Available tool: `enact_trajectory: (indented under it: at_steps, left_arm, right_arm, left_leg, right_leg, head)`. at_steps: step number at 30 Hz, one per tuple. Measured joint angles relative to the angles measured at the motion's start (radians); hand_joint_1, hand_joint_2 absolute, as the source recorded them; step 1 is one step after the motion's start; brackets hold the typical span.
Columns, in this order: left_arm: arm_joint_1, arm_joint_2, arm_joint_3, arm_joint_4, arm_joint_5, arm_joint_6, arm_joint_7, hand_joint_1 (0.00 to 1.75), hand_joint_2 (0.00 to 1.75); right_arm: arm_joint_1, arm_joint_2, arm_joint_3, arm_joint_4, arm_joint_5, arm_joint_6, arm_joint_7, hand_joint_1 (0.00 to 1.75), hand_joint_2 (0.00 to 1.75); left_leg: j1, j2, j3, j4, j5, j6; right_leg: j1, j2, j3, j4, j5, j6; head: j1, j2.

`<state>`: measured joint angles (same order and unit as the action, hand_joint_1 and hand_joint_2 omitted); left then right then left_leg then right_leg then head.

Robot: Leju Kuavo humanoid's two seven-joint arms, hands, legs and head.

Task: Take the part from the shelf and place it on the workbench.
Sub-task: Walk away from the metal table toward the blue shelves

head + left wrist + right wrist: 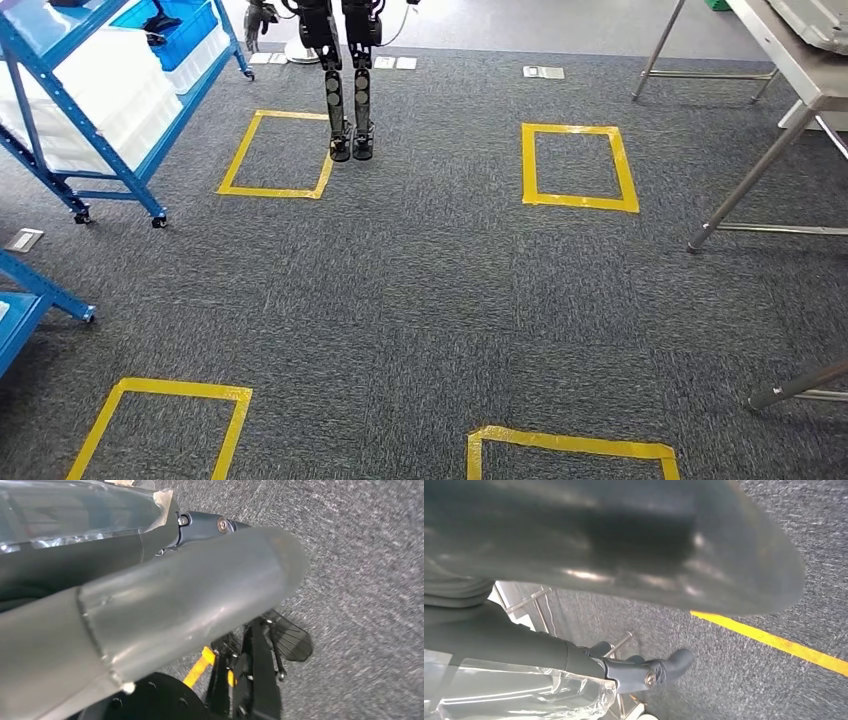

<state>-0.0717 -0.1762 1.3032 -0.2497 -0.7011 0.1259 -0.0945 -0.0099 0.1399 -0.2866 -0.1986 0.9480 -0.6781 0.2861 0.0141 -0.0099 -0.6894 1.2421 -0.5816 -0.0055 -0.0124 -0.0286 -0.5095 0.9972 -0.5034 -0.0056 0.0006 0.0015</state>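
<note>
The robot's left hand [190, 595] is hanging low over the dark grey carpet floor [360, 580]. Its thick grey thumb is lying across the left wrist view, and one dark finger [205, 527] is showing just behind the thumb. A clear crinkled plastic film [75, 510] is touching that finger. I cannot tell whether the film is wrapping something held, so I cannot tell whether this hand is wide, narrow or holding.

The right hand [614, 555] is also hanging above the carpet. A dark finger [639, 672] is reaching out beyond the thumb, and the same kind of clear film [524, 695] is lying against it. The state of this hand is also not readable. A strip of yellow floor tape [774, 640] is running below this hand, and thin metal legs [541, 610] are standing near it, behind the finger.

In the head view, the blue metal shelf on castors [60, 100] is standing far ahead on the left hand's side, carrying white plastic trays [110, 90] and a blue plastic bin [185, 35]. The grey metal workbench [800, 70] is standing on the right hand's side. I cannot tell where the part is. Another robot's black legs [350, 90] are standing between them, beside a yellow tape square [578, 167].
</note>
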Motion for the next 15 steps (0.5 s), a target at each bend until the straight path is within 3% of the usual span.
enact_trajectory:
  at_steps: [1,2,3,5,7,8,10,12,14,15]
  left_arm:
    - [0.0,0.0,-0.004,0.0,-0.003,0.001,-0.001,0.0,0.0]
    - [0.001,0.0,-0.007,0.0,-0.006,0.004,-0.001,0.0,0.0]
    - [0.001,0.001,-0.011,0.0,-0.008,0.006,-0.002,0.0,0.0]
    - [0.001,0.002,-0.016,0.0,-0.011,0.012,-0.001,0.0,0.0]
    - [-0.003,0.002,-0.021,0.0,-0.011,0.018,0.004,0.0,0.0]
    - [-0.005,0.002,-0.022,0.0,-0.011,0.022,0.008,0.0,0.0]
    - [-0.005,0.001,-0.023,0.0,-0.009,0.033,0.016,0.0,0.0]
    - [-0.006,-0.001,-0.023,0.0,0.0,0.047,0.023,0.0,0.0]
    - [-0.01,-0.003,-0.021,0.0,0.015,0.064,0.031,0.0,0.0]
    - [-0.012,-0.004,-0.018,0.0,0.022,0.071,0.035,0.0,0.0]
  right_arm:
    - [0.003,-0.001,-0.006,-0.001,-0.001,0.0,-0.005,0.0,0.0]
    - [0.005,-0.003,-0.011,-0.003,0.001,0.0,-0.01,0.0,0.0]
    - [0.005,-0.004,-0.016,-0.006,0.006,0.0,-0.014,0.0,0.0]
    - [0.005,-0.007,-0.027,-0.013,0.02,0.0,-0.024,0.0,0.0]
    - [0.005,-0.009,-0.04,-0.018,0.031,0.0,-0.031,0.0,0.0]
    - [0.004,-0.01,-0.046,-0.018,0.034,0.0,-0.032,0.0,0.0]
    - [0.002,-0.01,-0.055,-0.018,0.043,0.0,-0.028,0.0,0.0]
    - [-0.004,-0.009,-0.058,-0.017,0.061,0.0,-0.017,0.0,0.0]
    - [-0.007,-0.007,-0.057,-0.014,0.085,0.002,-0.003,0.0,0.0]
    - [-0.007,-0.006,-0.056,-0.012,0.097,0.003,0.003,0.0,0.0]
  left_leg:
    - [0.0,0.003,-0.023,0.054,-0.019,-0.001]
    - [0.0,0.005,-0.027,0.07,-0.017,-0.001]
    - [0.0,0.008,-0.014,0.05,0.001,0.0]
    - [-0.001,0.037,0.063,-0.086,0.063,0.005]
    - [-0.008,0.07,0.123,-0.203,0.099,0.013]
    - [-0.012,0.075,0.13,-0.222,0.101,0.017]
    - [-0.015,0.053,0.127,-0.231,0.108,0.028]
    - [-0.011,0.033,0.128,-0.242,0.118,0.042]
    - [-0.008,0.012,0.124,-0.248,0.127,0.053]
    - [-0.007,0.0,0.121,-0.248,0.13,0.056]
  right_leg:
    - [0.003,-0.013,-0.001,0.0,0.0,-0.001]
    - [0.005,-0.024,-0.001,0.0,-0.001,-0.001]
    - [0.006,-0.034,-0.001,0.0,-0.001,-0.002]
    - [0.008,-0.053,0.001,0.0,-0.002,-0.002]
    - [0.015,-0.071,0.002,0.002,-0.005,0.002]
    - [0.019,-0.08,0.001,0.003,-0.006,0.005]
    - [0.022,-0.098,0.001,0.002,-0.007,0.012]
    - [0.018,-0.069,-0.01,0.03,-0.029,0.017]
    - [0.01,-0.01,-0.056,0.134,-0.083,0.015]
    - [0.007,0.009,-0.088,0.205,-0.114,0.014]
  head:
    - [0.0,0.0]
    - [0.0,0.0]
    - [0.0,0.0]
    - [0.0,0.0]
    - [0.001,0.0]
    - [0.002,0.0]
    - [0.004,0.0]
    - [0.006,0.0]
    - [0.01,0.0]
    - [0.012,0.0]
